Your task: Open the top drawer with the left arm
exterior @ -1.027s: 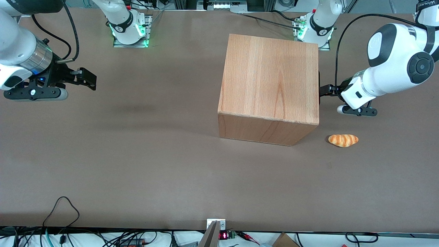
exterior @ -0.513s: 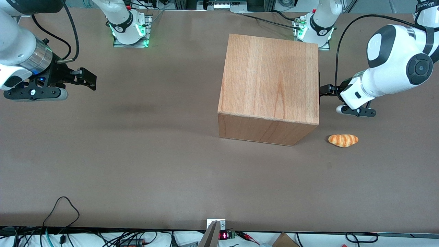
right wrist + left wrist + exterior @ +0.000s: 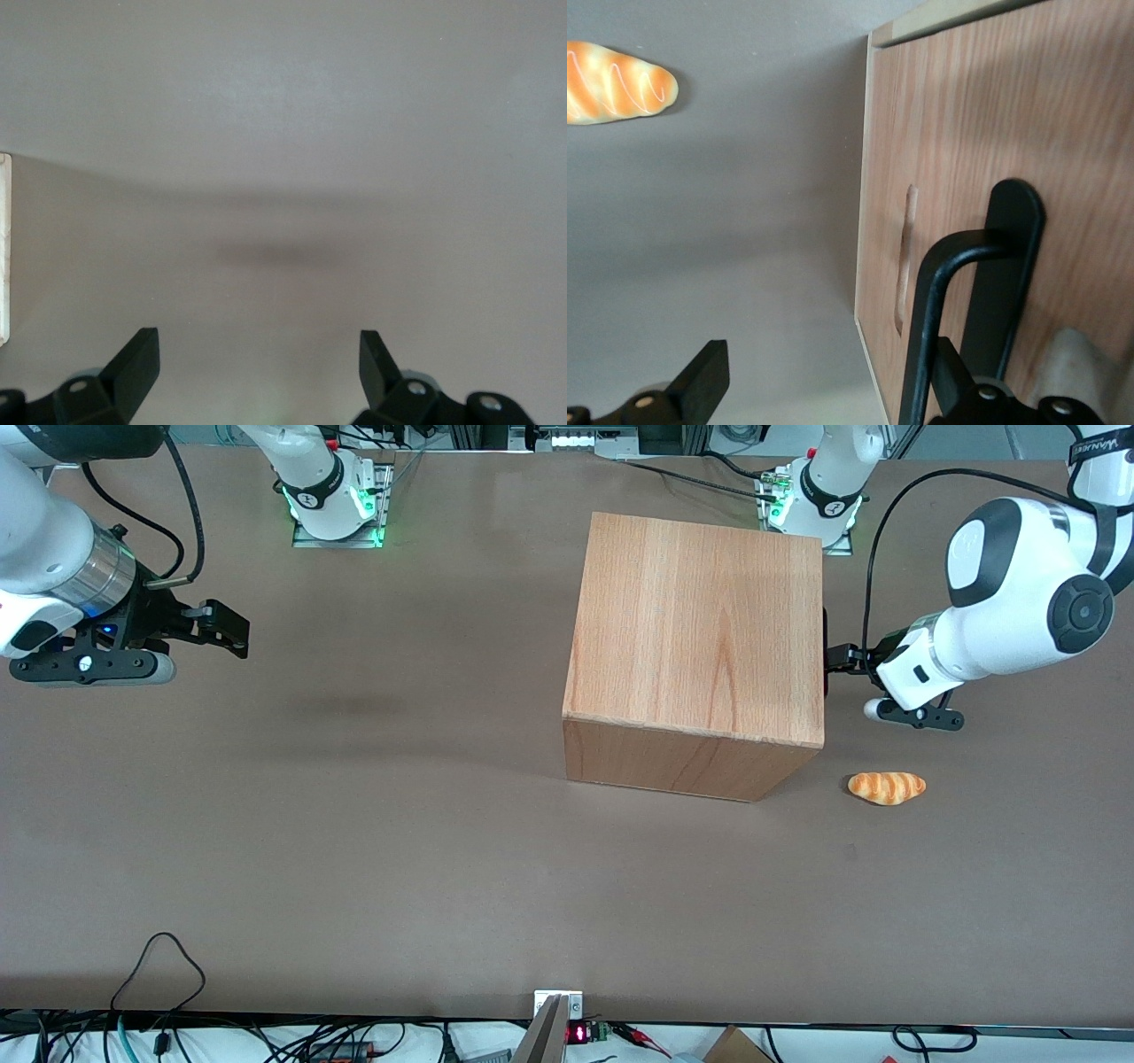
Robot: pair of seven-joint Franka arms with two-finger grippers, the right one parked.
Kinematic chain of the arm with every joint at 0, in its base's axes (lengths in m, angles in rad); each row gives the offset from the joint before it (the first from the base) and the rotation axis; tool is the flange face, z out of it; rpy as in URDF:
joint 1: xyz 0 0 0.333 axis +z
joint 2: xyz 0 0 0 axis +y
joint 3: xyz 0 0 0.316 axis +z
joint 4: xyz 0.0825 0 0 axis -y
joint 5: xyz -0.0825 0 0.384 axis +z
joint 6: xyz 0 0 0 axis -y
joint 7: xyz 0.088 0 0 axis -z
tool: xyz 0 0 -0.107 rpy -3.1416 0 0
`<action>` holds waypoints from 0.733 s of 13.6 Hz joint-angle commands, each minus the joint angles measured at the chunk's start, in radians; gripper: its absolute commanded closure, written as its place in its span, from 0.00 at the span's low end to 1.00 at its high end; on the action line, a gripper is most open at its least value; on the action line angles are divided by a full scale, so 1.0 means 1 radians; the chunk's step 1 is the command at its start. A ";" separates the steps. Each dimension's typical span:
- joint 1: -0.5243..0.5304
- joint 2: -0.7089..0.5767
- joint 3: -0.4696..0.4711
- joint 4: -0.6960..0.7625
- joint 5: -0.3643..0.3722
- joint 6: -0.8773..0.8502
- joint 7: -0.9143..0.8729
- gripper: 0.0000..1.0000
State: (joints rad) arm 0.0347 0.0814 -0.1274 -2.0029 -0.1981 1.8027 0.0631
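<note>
The wooden cabinet [image 3: 700, 638] stands on the table, its drawer side facing the working arm's end. The top drawer's front panel [image 3: 1063, 133] shows in the left wrist view with its slim black bar handle [image 3: 926, 328]; the drawer looks shut. In the front view only a black sliver of the handle [image 3: 825, 646] shows at the cabinet's edge. The left arm [image 3: 1019, 602] reaches in level, and its gripper [image 3: 840, 660] is right in front of the drawer. The gripper [image 3: 828, 363] is open, with the handle bar just inside one finger [image 3: 950, 367], the other finger [image 3: 709, 376] well apart.
A toy bread roll [image 3: 887, 787] lies on the brown table [image 3: 354, 850] nearer to the front camera than the gripper, beside the cabinet's corner; it also shows in the left wrist view [image 3: 616, 69]. Cables run along the table's near edge.
The left arm's elbow and wrist have shifted slightly toward the cabinet and the front camera. The gripper stays at the handle; the cabinet has not moved.
</note>
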 commanded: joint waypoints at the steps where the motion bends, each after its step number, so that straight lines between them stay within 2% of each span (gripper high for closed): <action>1: -0.004 0.008 -0.008 -0.011 -0.038 0.009 0.023 0.00; 8: 0.004 0.017 -0.005 -0.005 -0.018 0.014 0.041 0.00; 10: 0.008 0.021 -0.005 -0.005 0.011 0.024 0.041 0.00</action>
State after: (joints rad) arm 0.0340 0.1004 -0.1319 -2.0087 -0.1985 1.8117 0.0767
